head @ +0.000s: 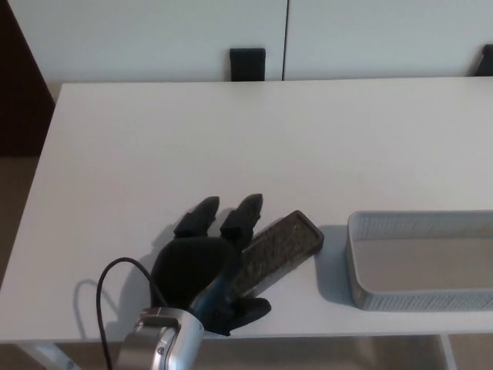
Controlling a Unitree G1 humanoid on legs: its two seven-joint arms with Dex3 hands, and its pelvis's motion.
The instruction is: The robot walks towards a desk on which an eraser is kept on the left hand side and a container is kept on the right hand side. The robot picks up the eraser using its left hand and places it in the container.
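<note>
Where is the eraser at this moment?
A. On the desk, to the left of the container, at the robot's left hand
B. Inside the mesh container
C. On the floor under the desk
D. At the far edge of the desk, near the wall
A: the eraser lies on the desk, apart from the empty container on its right, with the left hand at its near end.
</note>
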